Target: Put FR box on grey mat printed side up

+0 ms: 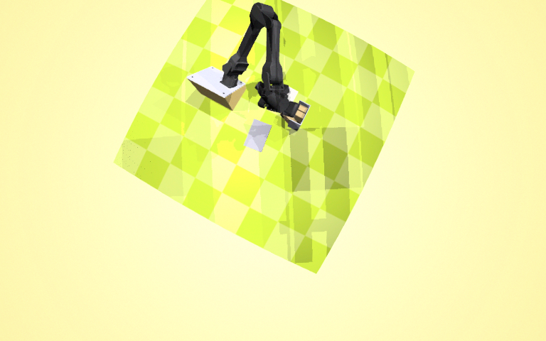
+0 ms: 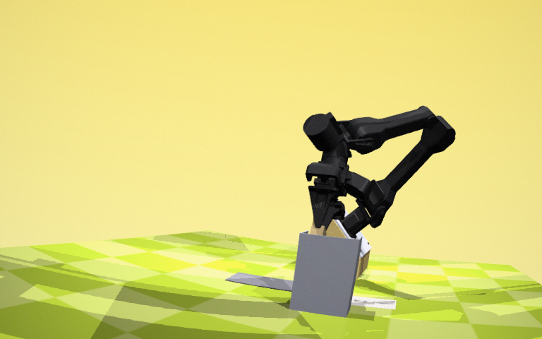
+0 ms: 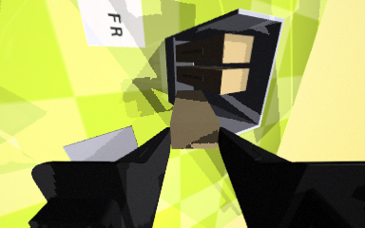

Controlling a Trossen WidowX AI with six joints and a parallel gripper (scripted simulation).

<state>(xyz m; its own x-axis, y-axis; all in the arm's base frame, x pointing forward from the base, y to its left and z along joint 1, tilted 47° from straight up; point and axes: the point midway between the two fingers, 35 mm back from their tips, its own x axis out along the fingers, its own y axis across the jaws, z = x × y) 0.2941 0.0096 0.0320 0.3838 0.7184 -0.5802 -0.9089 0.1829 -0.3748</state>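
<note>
Claw point(image 1: 290, 107) point(image 2: 322, 226) point(image 3: 194, 132) pinching box point(image 2: 317, 230) point(image 3: 194, 121) near top, prob. for lift-out; 2 others point(image 3: 237, 48) point(image 3: 234, 81) left upright in bin point(image 1: 306, 105) point(image 2: 325, 273) point(image 3: 272, 71) beyond claw.

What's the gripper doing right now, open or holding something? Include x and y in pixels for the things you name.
Gripper point(image 2: 318, 227) point(image 3: 194, 132): fingers shut on a brown box point(image 2: 317, 230) point(image 3: 194, 121); its reach code cannot be read.

So the black arm point(image 1: 273, 47) is bent over the open bin point(image 1: 294, 126), two tan boxes point(image 1: 299, 113) showing inside. Grey mat point(image 1: 257, 135) is lying nearby on the green checkered tabletop point(image 1: 241, 182), nothing on it touching the arm.So the black arm point(image 1: 273, 47) is bent over by the bin point(image 1: 294, 126), with tan boxes point(image 1: 299, 113) showing inside. Grey mat point(image 1: 257, 135) just lies near it on the green checkered tabletop point(image 1: 241, 182), pretty much flat.
</note>
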